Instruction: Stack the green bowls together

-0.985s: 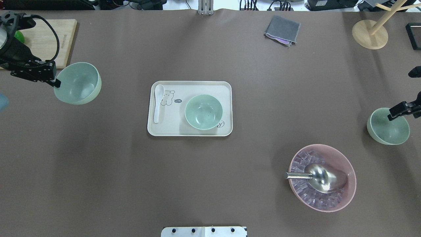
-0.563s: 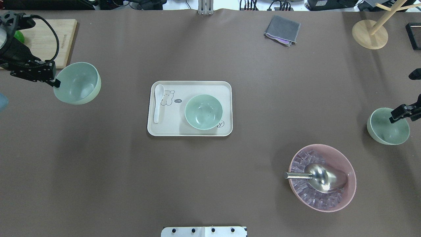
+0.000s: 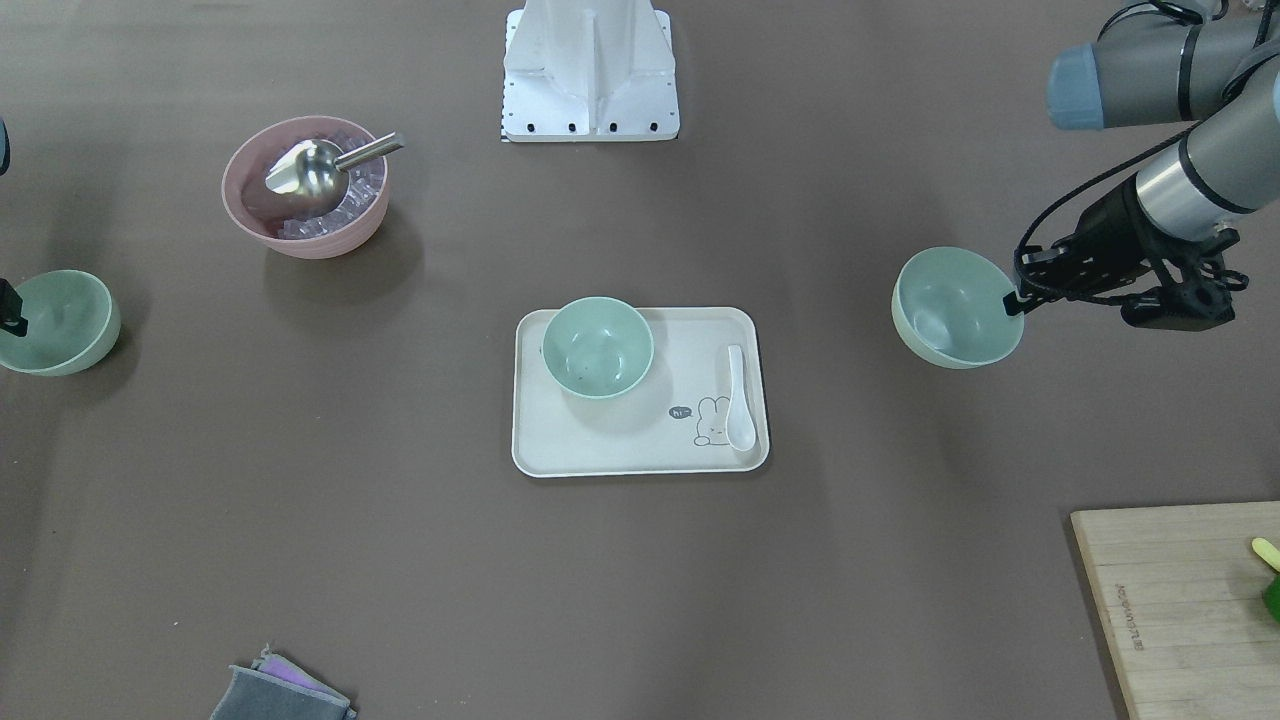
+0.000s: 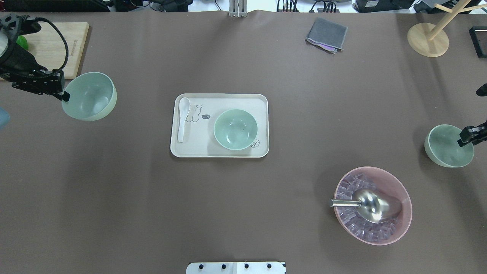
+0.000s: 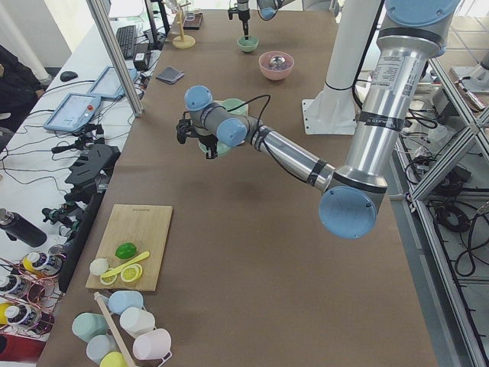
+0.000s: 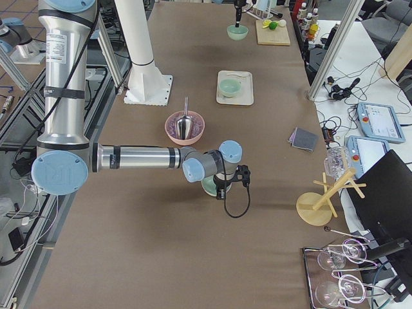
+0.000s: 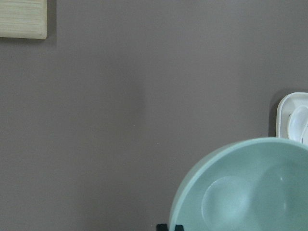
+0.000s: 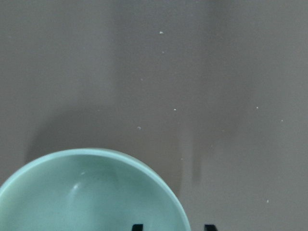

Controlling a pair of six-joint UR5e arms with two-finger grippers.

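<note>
Three green bowls are spread well apart across one brown table (image 4: 243, 213): a left bowl (image 4: 89, 96), a middle bowl (image 4: 235, 129) standing on the single cream tray (image 4: 198, 142) beside one white spoon (image 4: 182, 118), and a right bowl (image 4: 447, 148) near the one pink bowl (image 4: 401, 226) with its metal scoop (image 4: 371, 205). The left arm reaches in from the table's end, its left gripper (image 4: 66, 96) pinched closed on the left bowl's outer rim. The right gripper (image 4: 463, 140) sits at the right bowl's rim with fingers apart, one inside and one outside.
</note>
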